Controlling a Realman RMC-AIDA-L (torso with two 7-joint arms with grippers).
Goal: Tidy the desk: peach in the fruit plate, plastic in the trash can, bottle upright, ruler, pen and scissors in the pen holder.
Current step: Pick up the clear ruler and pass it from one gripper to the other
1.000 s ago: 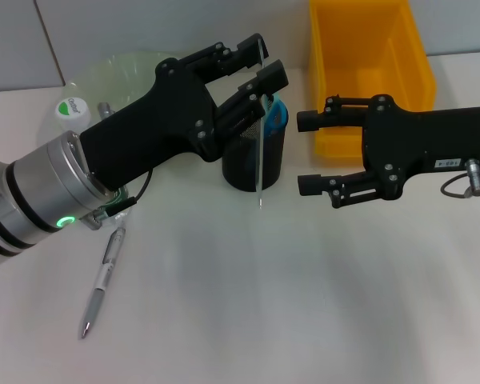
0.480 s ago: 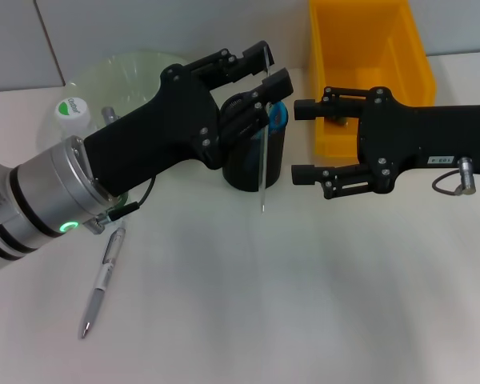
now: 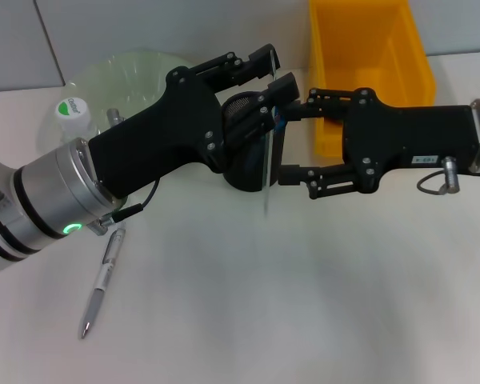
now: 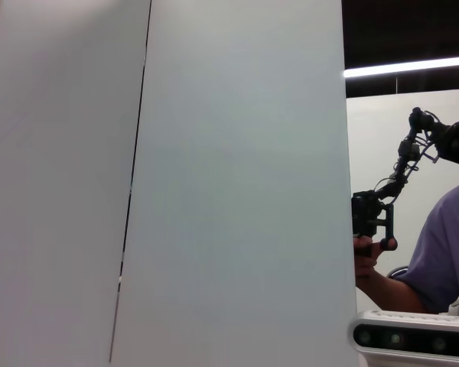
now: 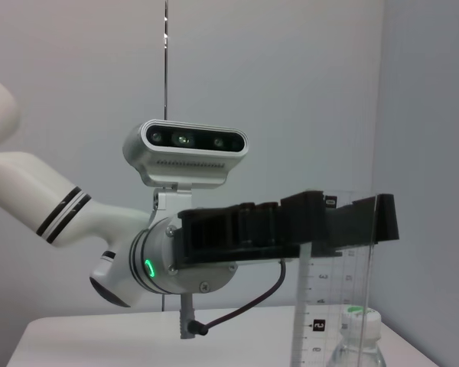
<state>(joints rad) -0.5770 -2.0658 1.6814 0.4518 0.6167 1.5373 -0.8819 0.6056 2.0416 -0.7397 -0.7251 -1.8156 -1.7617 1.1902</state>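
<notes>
Left gripper (image 3: pixel 274 76) clamps the clear ruler (image 3: pixel 268 164) upright over the pen holder (image 3: pixel 248 164); right gripper (image 3: pixel 292 140), jaws spread, at 3 o'clock.

From the head view I see the pen holder (image 3: pixel 252 172) mostly hidden behind the left gripper (image 3: pixel 274 70) and the ruler (image 3: pixel 270 156). The fruit plate (image 3: pixel 112 72) is half covered by the left arm. The yellow bin (image 3: pixel 366 56) is cut off at the top edge. The bottle (image 5: pixel 356 336) is cut off in the right wrist view.
</notes>
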